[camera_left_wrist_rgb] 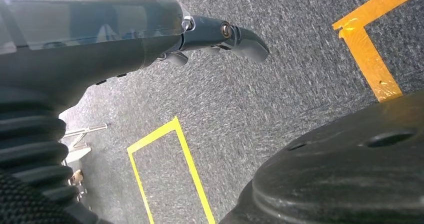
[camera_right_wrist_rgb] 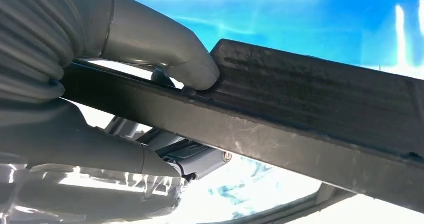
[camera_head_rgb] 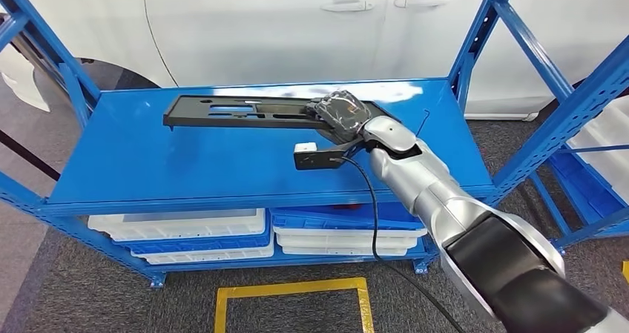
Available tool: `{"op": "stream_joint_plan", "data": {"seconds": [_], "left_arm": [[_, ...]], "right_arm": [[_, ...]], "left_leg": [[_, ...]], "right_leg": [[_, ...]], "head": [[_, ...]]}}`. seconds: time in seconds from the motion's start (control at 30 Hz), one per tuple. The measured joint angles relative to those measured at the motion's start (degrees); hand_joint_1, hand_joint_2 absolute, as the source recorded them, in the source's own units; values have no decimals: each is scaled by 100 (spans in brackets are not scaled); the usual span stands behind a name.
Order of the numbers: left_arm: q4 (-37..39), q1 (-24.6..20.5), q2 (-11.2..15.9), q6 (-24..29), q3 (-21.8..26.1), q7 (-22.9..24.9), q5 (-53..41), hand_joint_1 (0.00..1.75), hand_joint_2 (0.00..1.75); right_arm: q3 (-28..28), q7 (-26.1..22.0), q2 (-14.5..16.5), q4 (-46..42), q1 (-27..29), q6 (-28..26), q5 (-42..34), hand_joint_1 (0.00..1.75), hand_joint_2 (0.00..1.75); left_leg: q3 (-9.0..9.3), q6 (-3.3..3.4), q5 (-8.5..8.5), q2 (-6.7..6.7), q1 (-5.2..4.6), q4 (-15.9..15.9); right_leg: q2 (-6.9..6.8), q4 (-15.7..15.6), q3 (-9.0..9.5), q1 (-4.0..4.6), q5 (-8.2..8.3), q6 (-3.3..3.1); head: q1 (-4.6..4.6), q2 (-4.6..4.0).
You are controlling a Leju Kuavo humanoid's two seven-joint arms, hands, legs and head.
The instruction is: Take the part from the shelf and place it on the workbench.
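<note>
- The right hand gripped the near end of the long black part, which was raised above the blue shelf; in the right wrist view the thumb pressed on its underside and fingers curled over its top.
- The left hand hung over the grey carpet, holding nothing, fingers loosely apart.
- The part was already off the shelf, so the lift looked under way.
- Risk: held at one end only, the long part would likely tip and droop at its far end, twisting out of the fingers.
- Risk: swung outward, it could strike the blue upright or the white car behind.
- The black cable trailing by the wrist might snag the shelf edge.
</note>
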Motion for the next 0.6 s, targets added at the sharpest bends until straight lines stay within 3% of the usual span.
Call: {"op": "stream_joint_plan", "data": {"seconds": [0.07,0.13,0.17,0.2,0.23,0.3,0.37,0.4,0.5,0.57,0.6], "left_arm": [[1,5,9,-3,0,-37,39,0,0],[1,-5,13,-3,0,-75,67,0,0],[1,-13,14,-3,0,-89,75,0,0],[1,-20,15,-3,0,-98,78,0,0],[1,-22,16,-3,0,-102,78,0,0],[1,-11,19,-3,0,-101,78,0,0],[1,3,20,-4,0,-94,78,0,0],[1,6,20,-5,0,-91,78,0,44],[0,-11,15,-9,0,-93,79,0,175],[-1,-17,12,5,0,-170,129,0,175],[-1,-7,11,26,1,-249,179,0,175]], "right_arm": [[-94,-117,-19,-227,-9,132,-262,175,175],[-155,-169,-43,-477,-14,303,-464,175,175],[-172,-172,-57,-585,-11,367,-516,175,175],[-183,-168,-73,-669,-6,407,-541,175,175],[-194,-164,-87,-742,-1,435,-554,175,175],[-213,-149,-110,-869,2,463,-568,175,175],[-232,-137,-132,-956,-12,468,-575,175,175],[-243,-131,-145,-984,-16,469,-576,175,175],[-269,-134,-183,-1040,-13,520,-617,175,175],[-347,-225,-209,-1252,70,1045,-1091,175,175],[-455,-216,-238,-1535,221,1592,-1599,175,175]], "left_leg": [[-180,-57,-231,14,5,391],[-547,-93,-578,14,12,1172],[-718,-101,-675,14,12,1506],[-811,-102,-668,14,12,1663],[-796,-95,-549,14,12,1590],[-490,-59,-117,22,11,871],[-173,-9,125,29,0,198],[-107,17,146,26,-3,45],[-96,99,142,1,14,-27],[-83,156,158,9,37,-64],[-78,174,158,14,40,-71]], "right_leg": [[6,-33,16,-25,22,-72],[23,-34,24,-14,15,-108],[28,-31,31,-8,8,-115],[32,-28,42,-2,-2,-118],[35,-22,57,2,-14,-115],[43,-10,96,6,-50,-95],[52,4,106,30,-83,-55],[54,5,100,41,-90,-29],[50,16,80,46,-108,61],[32,297,-36,45,-304,118],[24,602,-170,36,-482,138]], "head": [[-1,0],[-1,0],[0,0],[-1,0],[-1,0],[-1,0],[-1,0],[-1,0],[1,0],[1,0],[1,0]]}}
